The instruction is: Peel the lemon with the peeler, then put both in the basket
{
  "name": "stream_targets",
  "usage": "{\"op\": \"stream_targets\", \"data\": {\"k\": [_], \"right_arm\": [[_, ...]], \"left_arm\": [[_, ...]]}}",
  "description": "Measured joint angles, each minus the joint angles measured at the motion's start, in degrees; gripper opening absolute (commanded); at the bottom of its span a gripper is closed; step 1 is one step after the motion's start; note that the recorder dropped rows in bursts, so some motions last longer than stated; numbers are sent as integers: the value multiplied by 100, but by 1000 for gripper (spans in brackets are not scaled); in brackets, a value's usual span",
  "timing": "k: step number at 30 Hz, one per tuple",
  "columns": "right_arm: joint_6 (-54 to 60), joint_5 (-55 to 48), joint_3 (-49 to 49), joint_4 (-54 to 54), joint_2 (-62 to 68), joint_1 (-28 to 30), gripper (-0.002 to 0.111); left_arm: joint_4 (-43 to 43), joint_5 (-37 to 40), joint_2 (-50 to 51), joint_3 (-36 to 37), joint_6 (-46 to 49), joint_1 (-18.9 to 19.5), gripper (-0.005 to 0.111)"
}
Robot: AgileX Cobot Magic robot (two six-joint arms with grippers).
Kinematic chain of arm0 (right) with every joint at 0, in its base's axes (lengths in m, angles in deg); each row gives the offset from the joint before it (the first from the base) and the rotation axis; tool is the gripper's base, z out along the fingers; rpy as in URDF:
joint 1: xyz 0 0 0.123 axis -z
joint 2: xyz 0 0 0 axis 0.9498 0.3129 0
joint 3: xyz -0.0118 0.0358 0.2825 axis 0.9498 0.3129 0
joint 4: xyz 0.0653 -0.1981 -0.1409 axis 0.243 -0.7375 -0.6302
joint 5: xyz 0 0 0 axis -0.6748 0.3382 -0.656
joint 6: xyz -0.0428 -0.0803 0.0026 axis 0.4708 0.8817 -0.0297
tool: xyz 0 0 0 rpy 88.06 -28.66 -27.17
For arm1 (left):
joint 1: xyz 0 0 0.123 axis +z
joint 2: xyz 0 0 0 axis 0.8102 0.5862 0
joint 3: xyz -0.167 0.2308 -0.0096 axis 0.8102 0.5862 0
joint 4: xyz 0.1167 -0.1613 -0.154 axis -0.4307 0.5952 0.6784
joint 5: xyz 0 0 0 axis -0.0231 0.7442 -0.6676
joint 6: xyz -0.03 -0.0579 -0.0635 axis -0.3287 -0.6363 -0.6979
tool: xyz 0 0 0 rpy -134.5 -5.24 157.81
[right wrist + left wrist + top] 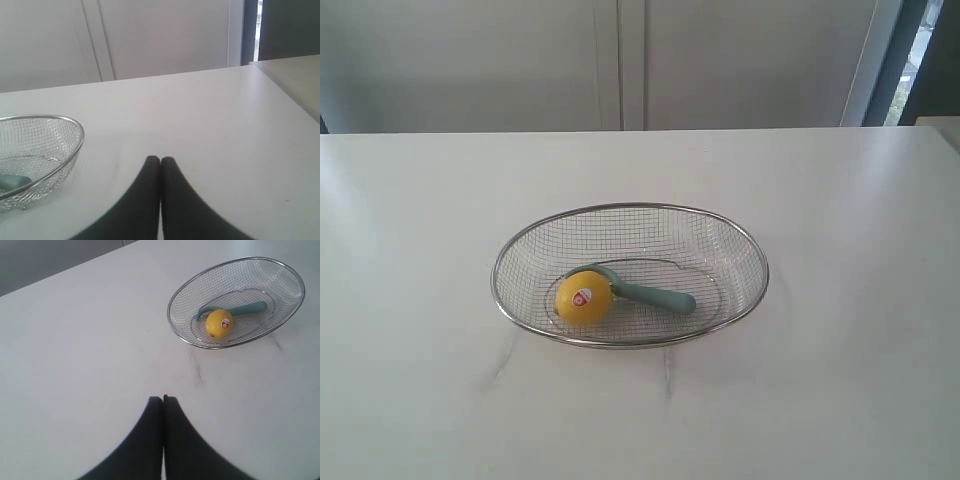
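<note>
the small round yellow lemon (584,297) with its red-and-white sticker lies inside the shallow oval silver wire-mesh basket (630,206), touching the head end of the teal-handled peeler (655,296) beside it. the basket sits on a white table (840,400). the left gripper (163,399) and right gripper (160,160) hang over bare tabletop away from the basket, fingertips pressed together on nothing.

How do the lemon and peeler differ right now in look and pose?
The lemon is round and yellow with a red-and-white sticker; the peeler is slim and teal. In the exterior view the lemon sits at the peeler's head end, while the peeler lies flat, handle pointing right. Both rest inside the wire basket.
</note>
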Motion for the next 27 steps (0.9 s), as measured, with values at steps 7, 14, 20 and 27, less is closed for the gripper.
{"op": "stream_targets", "data": {"k": [7,14,20,27], "right_arm": [[27,-682,9,0,0,0,0],[37,-692,9,0,0,0,0],[37,-692,9,0,0,0,0],[37,-692,9,0,0,0,0]], "left_arm": [[0,0,0,0,0,0,0],[0,0,0,0,0,0,0],[0,0,0,0,0,0,0],[0,0,0,0,0,0,0]]}}
